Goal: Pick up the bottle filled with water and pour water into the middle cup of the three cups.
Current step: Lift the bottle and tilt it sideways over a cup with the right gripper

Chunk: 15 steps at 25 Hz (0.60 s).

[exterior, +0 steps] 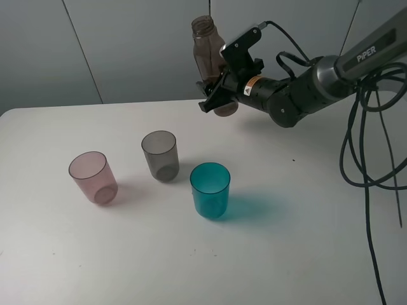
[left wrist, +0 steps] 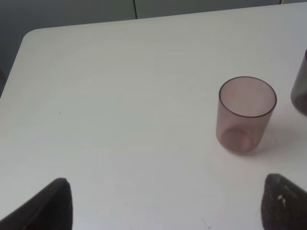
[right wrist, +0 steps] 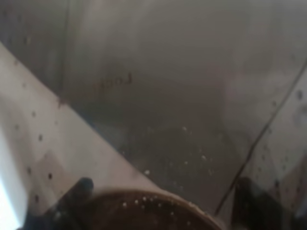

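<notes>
- At upper centre of the exterior high view, the right gripper (exterior: 219,95) is clenched on the lower part of the bottle (exterior: 206,51), a slim, smoky brown-grey, see-through vessel.
- The bottle is held in the air, clear of the bench (exterior: 305,241) and over its far edge. It stands nearly upright with its threaded neck uppermost, seen against the grey wall (exterior: 127,44).
- The three cups (exterior: 159,175) stand upright on the bench in a loose row across the left half and centre of the frame, each apart from the others.
- The pink tumbler (exterior: 93,178) is at the left. The middle cup (exterior: 160,155), smoky grey, stands beside it, slightly higher in the frame. The teal tumbler (exterior: 210,190) is lower and to the right.
- The bottle is above and to the right of the middle cup in the frame, well apart from it.
- Black cables (exterior: 375,159) hang down the right edge of the frame from the right arm.
- In the left wrist view, the left gripper (left wrist: 168,206) is released. Its two dark fingers (left wrist: 50,206) show at the lower corners, wide apart, with only bare bench between them. The pink tumbler sits at centre right.
- The right wrist view is close and blurred. Speckled, see-through brown plastic fills it, and a dark finger shows at each lower corner.
</notes>
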Tool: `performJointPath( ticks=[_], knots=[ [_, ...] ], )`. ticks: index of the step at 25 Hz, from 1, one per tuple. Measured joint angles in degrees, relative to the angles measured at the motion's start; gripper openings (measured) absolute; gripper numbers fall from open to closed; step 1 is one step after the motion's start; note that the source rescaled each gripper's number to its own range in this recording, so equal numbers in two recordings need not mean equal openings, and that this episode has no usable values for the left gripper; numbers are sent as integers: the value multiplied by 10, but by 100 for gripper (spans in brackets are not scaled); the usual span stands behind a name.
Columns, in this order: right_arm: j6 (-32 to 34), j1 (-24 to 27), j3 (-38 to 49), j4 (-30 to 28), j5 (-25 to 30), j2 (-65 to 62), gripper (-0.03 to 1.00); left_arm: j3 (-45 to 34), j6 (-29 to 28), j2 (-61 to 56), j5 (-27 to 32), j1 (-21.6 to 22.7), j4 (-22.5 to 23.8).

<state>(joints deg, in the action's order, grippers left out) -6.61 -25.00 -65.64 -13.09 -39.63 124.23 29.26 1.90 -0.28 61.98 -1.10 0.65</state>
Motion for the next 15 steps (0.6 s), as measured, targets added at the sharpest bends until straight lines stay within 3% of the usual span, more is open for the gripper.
performJointPath(
  ticks=[11, 13, 15],
  knots=[
    [-46, -1, 117, 82, -17, -61, 0, 0, 0, 0, 0, 0, 0],
    [-74, -8, 118, 107, -17, -65, 0, 0, 0, 0, 0, 0, 0],
    [-141, -26, 118, 160, -17, -65, 0, 0, 0, 0, 0, 0, 0]
  ],
)
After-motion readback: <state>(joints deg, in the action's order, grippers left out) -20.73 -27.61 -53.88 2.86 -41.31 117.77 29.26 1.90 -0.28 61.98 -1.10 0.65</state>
